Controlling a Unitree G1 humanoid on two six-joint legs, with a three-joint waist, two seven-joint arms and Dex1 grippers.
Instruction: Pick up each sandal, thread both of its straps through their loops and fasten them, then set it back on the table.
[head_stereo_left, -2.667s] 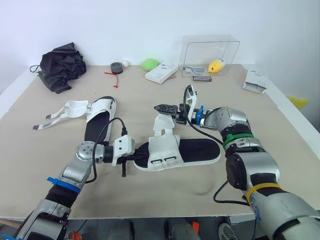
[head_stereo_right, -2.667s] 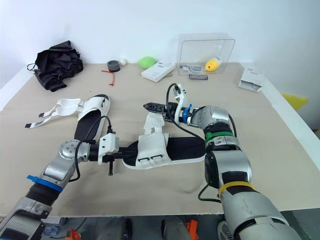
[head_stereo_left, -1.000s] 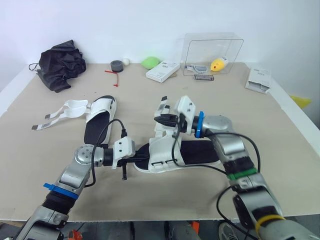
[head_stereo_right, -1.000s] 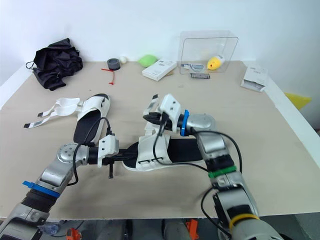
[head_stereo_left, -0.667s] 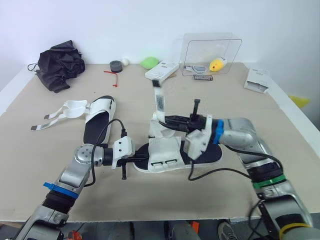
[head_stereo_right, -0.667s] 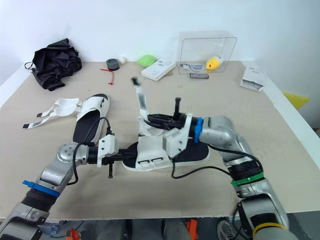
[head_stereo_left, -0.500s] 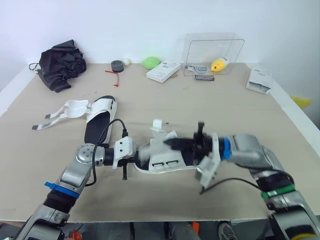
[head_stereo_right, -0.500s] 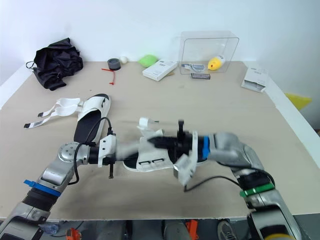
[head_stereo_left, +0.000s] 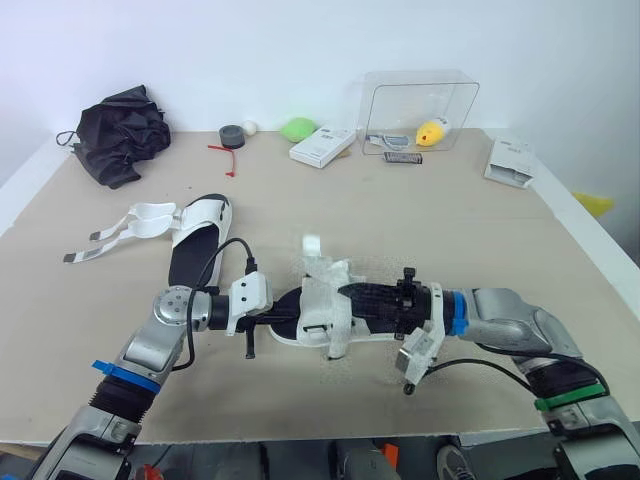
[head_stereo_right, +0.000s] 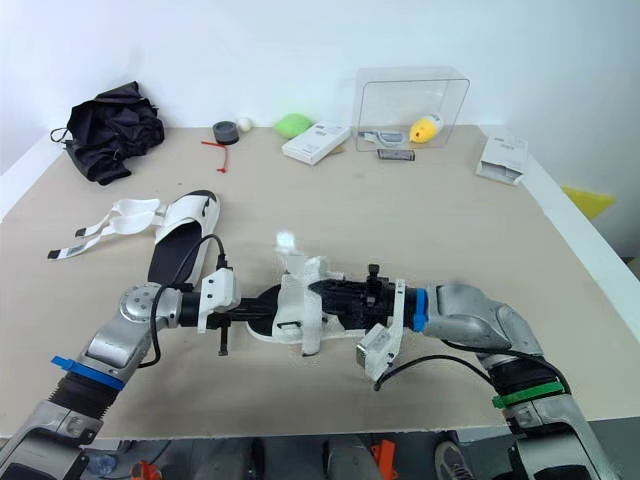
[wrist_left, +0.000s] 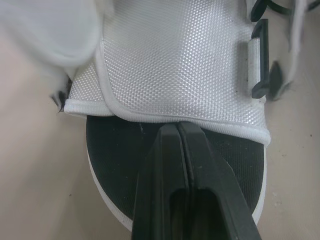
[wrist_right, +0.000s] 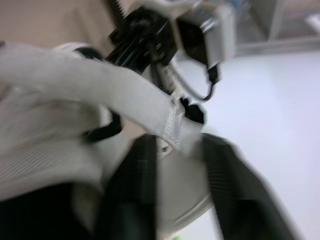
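Item 1, surface (head_stereo_left: 500, 230): beige, spanning the frame.
Item 2, first sandal (head_stereo_left: 325, 305): we log it lying on the surface at lower centre, with a black footbed and white straps bunched over it. One strap end (head_stereo_left: 312, 245) stands up, blurred.
Item 3, second sandal (head_stereo_left: 195, 235): centre left, its straps splayed towards the left edge.
Item 4, right hand (head_stereo_left: 348, 296): over the first sandal's footbed, released, fingers (wrist_right: 137, 185) apart with a white strap crossing between them.
Item 5, left hand (wrist_left: 177, 131): we note it clenched, tips over the first sandal's left end.
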